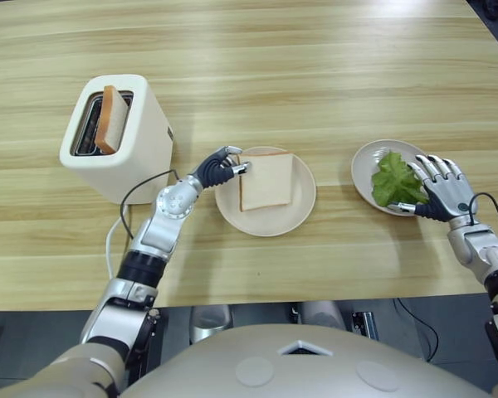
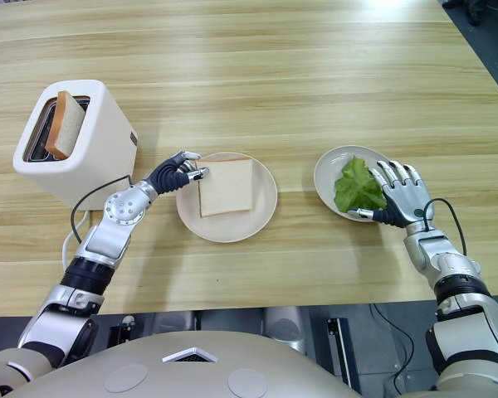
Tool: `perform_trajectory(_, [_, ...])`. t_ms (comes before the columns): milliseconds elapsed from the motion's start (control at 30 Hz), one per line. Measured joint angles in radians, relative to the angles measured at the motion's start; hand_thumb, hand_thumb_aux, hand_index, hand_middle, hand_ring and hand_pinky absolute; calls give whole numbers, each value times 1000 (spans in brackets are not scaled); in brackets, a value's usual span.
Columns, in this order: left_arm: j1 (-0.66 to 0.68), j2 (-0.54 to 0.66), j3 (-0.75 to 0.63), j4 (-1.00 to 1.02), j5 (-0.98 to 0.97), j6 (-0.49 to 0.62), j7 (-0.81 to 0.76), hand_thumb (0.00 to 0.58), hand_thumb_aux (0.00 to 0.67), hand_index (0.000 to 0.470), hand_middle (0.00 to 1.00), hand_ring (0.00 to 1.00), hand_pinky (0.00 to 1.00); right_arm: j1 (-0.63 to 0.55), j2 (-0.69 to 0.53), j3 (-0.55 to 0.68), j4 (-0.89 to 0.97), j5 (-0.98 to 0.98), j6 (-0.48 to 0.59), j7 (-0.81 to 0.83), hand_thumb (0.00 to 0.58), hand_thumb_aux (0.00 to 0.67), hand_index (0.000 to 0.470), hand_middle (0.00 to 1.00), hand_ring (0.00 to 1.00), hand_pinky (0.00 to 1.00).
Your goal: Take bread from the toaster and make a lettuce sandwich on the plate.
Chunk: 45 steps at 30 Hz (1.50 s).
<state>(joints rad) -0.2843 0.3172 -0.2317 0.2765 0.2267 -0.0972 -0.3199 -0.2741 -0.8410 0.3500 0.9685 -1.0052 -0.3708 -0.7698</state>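
Now lettuce (image 1: 392,178) lies just left of right hand (image 1: 442,191), fingers spread, touching its right side. Left hand (image 1: 218,168) fingers curl at bread (image 1: 266,181) edge, grip unclear.

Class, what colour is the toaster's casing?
The toaster casing is cream-white, clearest in the left eye view.

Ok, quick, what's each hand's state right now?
Left hand: closed, at the bread's left edge on the plate.
Right hand: open, spread at the lettuce, holding nothing.
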Motion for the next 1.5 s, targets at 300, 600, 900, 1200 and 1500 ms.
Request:
perform_trajectory(300, [-21,-7,6,35,-81,0,-141,580,670,460,1000,1000,1000,-33,-7,29,26,11,5,-18,0,0,0,0,0,0])
perform_trajectory(600, [-52,39,-15,75,7,-1,-132,0,0,0,1000,1000,1000,-50,-20,38,43,39,5,-19,0,0,0,0,0,0])
perform_trajectory(900, [-141,99,-28,137,238,-50,195,0,0,0,1000,1000,1000,-51,-26,62,44,46,6,-19,310,213,146,0,0,0])
perform_trajectory(1200, [-142,112,-26,139,279,-82,293,0,0,0,1000,1000,1000,-50,-17,80,79,51,1,-12,517,449,308,0,0,0])
perform_trajectory(1500, [-141,140,-23,134,282,-82,312,0,0,0,1000,1000,1000,-62,5,97,104,82,-11,-10,545,504,346,0,0,0])
